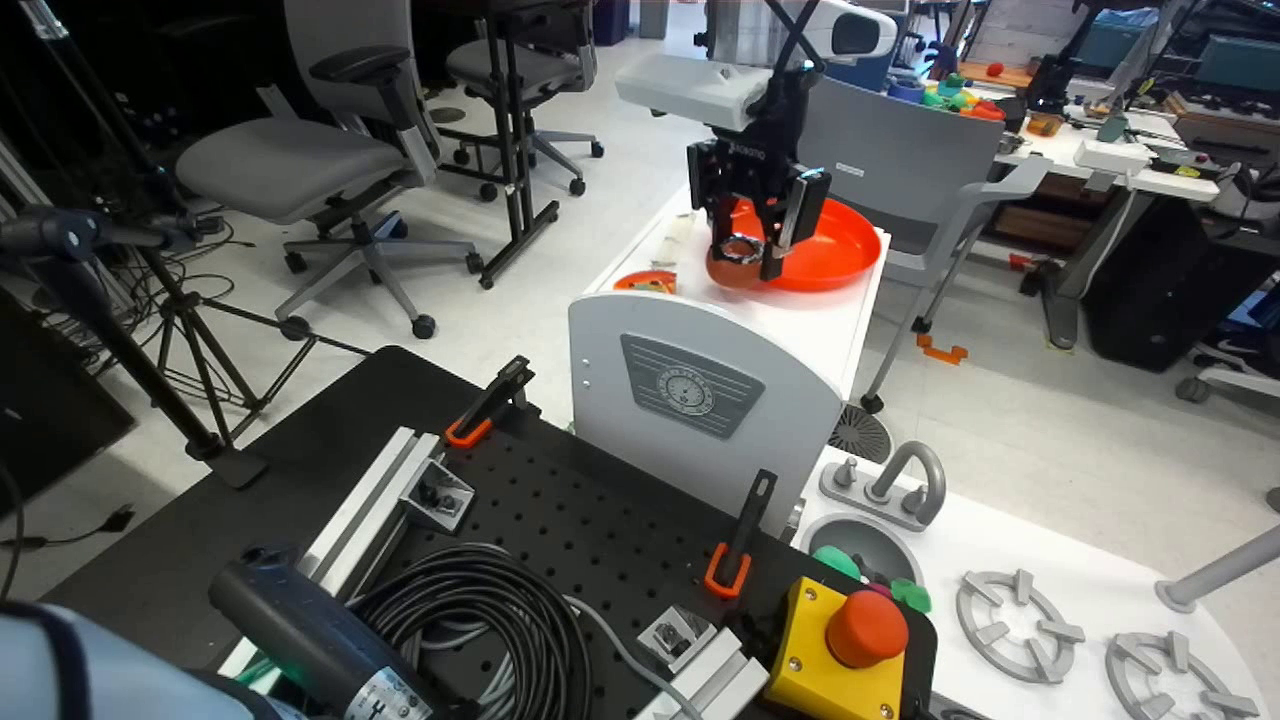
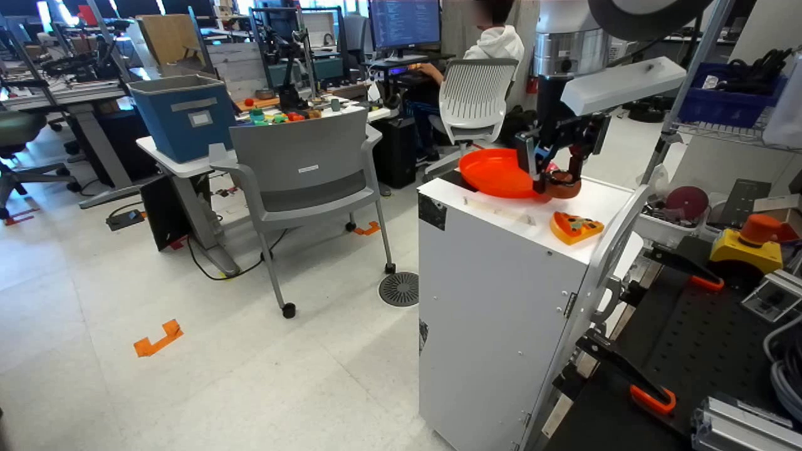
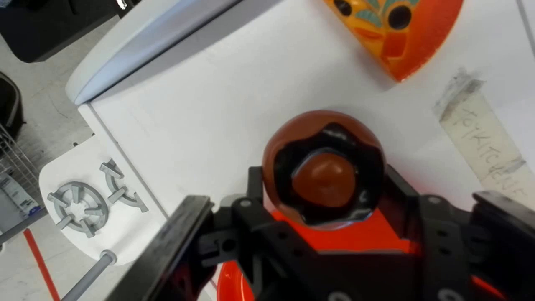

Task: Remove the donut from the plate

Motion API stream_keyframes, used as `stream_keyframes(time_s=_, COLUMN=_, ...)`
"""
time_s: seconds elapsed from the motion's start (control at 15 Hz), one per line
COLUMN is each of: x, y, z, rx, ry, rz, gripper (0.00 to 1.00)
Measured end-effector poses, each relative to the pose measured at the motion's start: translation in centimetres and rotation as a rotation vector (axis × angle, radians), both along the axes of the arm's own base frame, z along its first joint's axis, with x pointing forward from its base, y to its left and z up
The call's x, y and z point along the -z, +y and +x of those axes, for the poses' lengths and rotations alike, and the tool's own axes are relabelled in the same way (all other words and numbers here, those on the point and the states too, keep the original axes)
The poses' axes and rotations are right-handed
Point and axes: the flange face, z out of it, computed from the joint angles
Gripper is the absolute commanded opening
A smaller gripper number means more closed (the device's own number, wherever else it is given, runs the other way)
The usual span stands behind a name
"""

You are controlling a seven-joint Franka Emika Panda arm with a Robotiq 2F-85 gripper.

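Near one orange plate [image 2: 495, 170] (and one pizza slice [image 2: 573, 228]), one pincer [image 3: 325, 188] pinches one donut [image 3: 325, 173].

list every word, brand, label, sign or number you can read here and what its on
"TOYKITCHEN", then an unclear character, handwritten on the strip of tape
"ROBOTIQ", on the tool
Too small or blurred to read: markings on the black cylinder, white item, blue bin, grey chair, round dial and monitor
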Motion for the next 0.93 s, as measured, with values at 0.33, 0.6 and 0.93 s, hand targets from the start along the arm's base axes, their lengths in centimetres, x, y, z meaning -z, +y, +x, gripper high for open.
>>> stream_keyframes(time_s=0.33, x=0.1, y=0.0, z=-0.4, rx=-0.005, ry=0.007, rz=-0.003, gripper=0.42)
stream_keyframes(time_s=0.6, x=0.6, y=0.2, z=-1.2, rx=-0.021, ry=0.007, rz=-0.005, gripper=0.42)
stream_keyframes(time_s=0.93, x=0.8, y=0.3, z=-2.0, rx=-0.032, ry=-0.011, rz=0.0, gripper=0.94)
